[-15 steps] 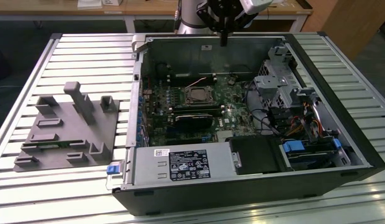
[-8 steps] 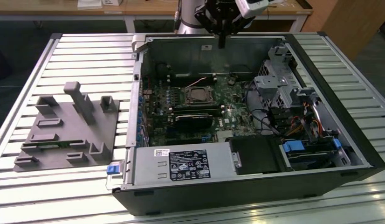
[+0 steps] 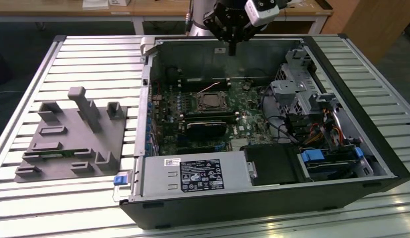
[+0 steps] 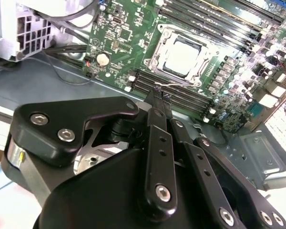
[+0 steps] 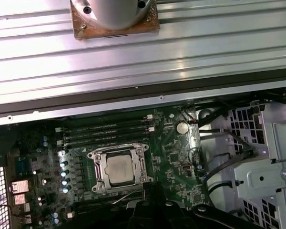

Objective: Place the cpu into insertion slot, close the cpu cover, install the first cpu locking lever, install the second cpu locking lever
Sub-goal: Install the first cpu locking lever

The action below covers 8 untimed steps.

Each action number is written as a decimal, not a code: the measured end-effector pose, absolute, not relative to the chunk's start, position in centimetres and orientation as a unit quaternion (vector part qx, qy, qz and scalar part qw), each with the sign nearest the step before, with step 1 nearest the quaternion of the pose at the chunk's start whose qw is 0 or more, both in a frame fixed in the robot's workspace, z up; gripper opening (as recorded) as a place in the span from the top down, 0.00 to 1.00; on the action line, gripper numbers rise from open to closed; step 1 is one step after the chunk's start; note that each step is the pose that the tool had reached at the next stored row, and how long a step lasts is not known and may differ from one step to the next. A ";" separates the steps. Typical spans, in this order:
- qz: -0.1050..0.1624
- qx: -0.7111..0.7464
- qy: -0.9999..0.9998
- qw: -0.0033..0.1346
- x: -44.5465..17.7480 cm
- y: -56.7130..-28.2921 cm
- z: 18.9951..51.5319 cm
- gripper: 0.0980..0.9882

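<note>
below the gripper (image 3: 232,49) (image 4: 157,93) (image 5: 150,190): i see an open black computer case (image 3: 364,148) lying on a slatted aluminium table (image 3: 92,49). the black multi-link gripper hangs over one wall of the case, above the green motherboard (image 4: 119,43).
gripper state: its black fingers (image 4: 155,119) meet at the tips with no gap i can make out, and nothing is held between them.
cpu: the small flat square chip with a dull silver-grey metal top (image 4: 183,56) (image 5: 120,170) (image 3: 210,101) lies level in its socket, below and out past the fingertips, apart from them.
insertion slot: the square dark socket with a silvery metal rim (image 4: 152,62) sits in the motherboard with the cpu in it.
cpu cover: the thin square silvery metal frame (image 4: 203,53) lies flat around the cpu, whose top shows through its window.
locking lever: a thin silvery wire lever (image 4: 176,84) stands raised at a slant from a corner of the slot on the side nearest the fingertips. it is not hooked.
memory slots: long narrow black slots (image 4: 181,94) lie between the fingertips and the insertion slot.
fixture plate: the grey moulded plate (image 3: 72,144) rests on the table outside the case, well away from the gripper.
</note>
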<state>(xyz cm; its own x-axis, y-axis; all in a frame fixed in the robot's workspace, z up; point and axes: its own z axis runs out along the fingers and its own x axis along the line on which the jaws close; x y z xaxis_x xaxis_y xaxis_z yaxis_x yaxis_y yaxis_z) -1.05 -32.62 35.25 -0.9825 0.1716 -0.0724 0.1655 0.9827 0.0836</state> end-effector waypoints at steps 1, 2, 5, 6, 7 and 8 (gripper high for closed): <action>0.040 0.085 0.995 0.040 -1.2 -32.6 35.1 0.99; 0.042 0.085 0.995 0.039 -1.3 -32.6 35.1 0.99; 0.052 0.085 0.994 0.038 -1.6 -32.6 34.9 0.99; 0.055 0.085 0.994 0.038 -1.7 -32.6 34.8 0.99; 0.056 0.085 0.994 0.038 -1.8 -32.6 34.6 0.99; 0.056 0.085 0.994 0.038 -1.9 -32.6 34.4 0.99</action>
